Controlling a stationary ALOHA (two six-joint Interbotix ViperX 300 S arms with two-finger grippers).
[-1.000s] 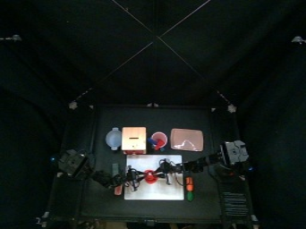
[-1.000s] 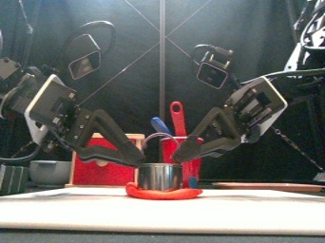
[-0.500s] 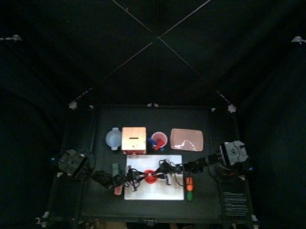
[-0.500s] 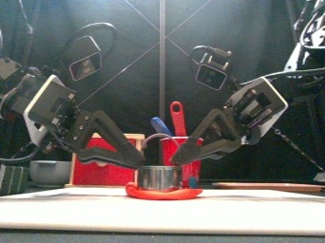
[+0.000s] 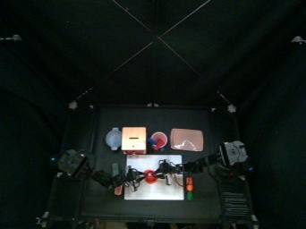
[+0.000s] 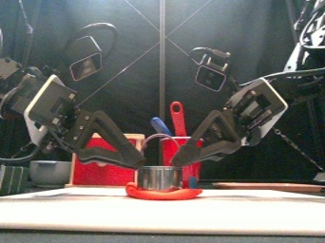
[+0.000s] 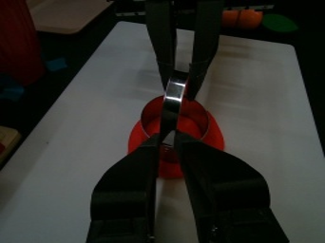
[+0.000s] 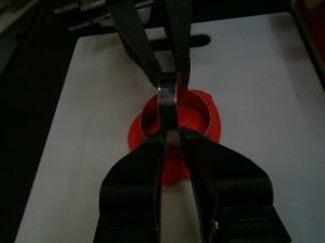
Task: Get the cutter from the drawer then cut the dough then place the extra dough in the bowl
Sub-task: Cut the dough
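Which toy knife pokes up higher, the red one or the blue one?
The red knife. Its tip rises above the blue knife, which stands lower, to its left in the front view, behind the cutter.

The black table carries a white cutting board, and behind the board stand a bowl, wooden box, red cup and pink tray.

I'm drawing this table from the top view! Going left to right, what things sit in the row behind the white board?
blue-grey bowl → wooden box → red cup → pink tray
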